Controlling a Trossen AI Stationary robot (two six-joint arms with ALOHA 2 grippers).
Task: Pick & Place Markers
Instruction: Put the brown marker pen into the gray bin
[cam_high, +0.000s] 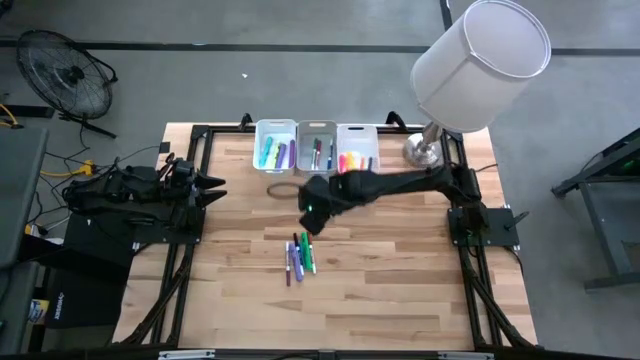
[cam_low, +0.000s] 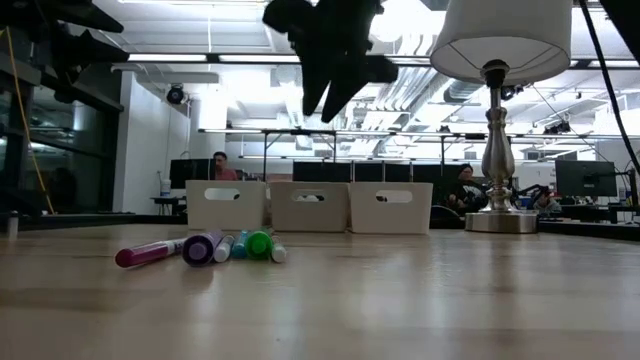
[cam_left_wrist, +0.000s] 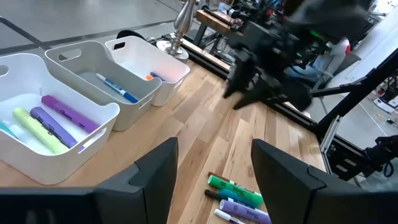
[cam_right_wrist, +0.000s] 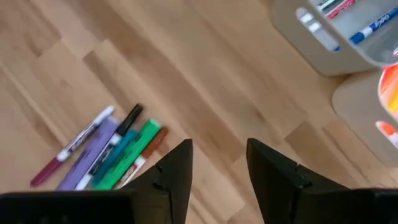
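Several markers (cam_high: 300, 256): purple, green, teal, dark; bunched side by side on table (cam_high: 400, 290).
Right gripper (cam_high: 308, 222): fingers apart, empty, above bunch.
Left gripper (cam_high: 215, 187): agape, empty.

High view straight down over pale wooden table (cam_high: 400, 290); low view level at tabletop; wrist views close, angled down; all share loose coloured markers (cam_high: 300, 257).

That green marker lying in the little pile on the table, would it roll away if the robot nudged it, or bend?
The green marker looks round-bodied, so a sideways nudge would probably roll it, though the teal marker beside it may block it. It appears stiff plastic, unlikely to bend. Being small and thin, it is probably light and could slip from the right end effector.
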